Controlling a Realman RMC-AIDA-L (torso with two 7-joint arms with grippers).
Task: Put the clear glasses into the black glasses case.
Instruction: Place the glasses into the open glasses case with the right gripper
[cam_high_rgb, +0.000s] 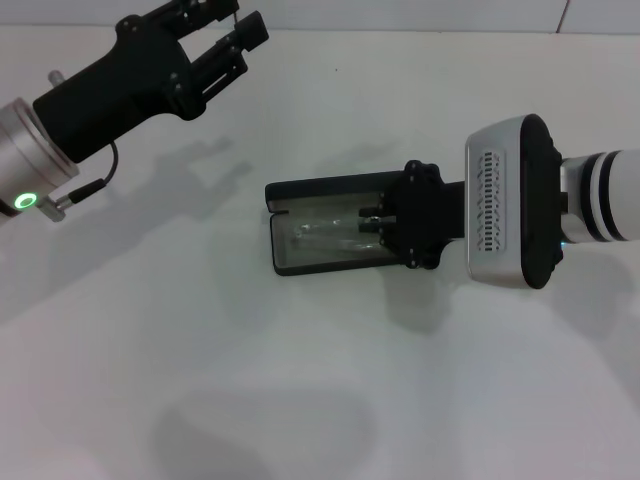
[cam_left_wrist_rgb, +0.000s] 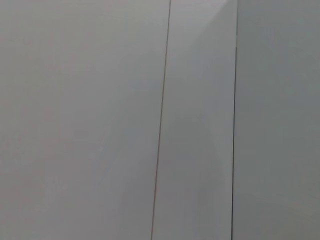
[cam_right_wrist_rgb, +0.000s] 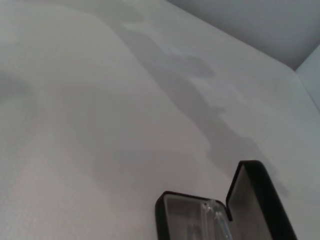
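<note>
White table (cam_high_rgb: 300, 400) fills the scene, bare in its near part. Farther in, the right tool (cam_high_rgb: 375, 228) reaches over the open black glasses case (cam_high_rgb: 320, 190), its body covering one end of the tray. The clear glasses (cam_high_rgb: 325, 236) lie inside that tray, directly ahead of and under its fingertips, their long axis running along the case and in line with the tool's reach; the lid stands up on the tray's far side. The right tool's fingers are pinching the frame. By my reading the glasses are seated, so releasing and closing the lid remain. Farthest off, the left tool (cam_high_rgb: 248, 40) hangs well away, fingers slightly apart, holding nothing; the right arm is clearly nearer.
</note>
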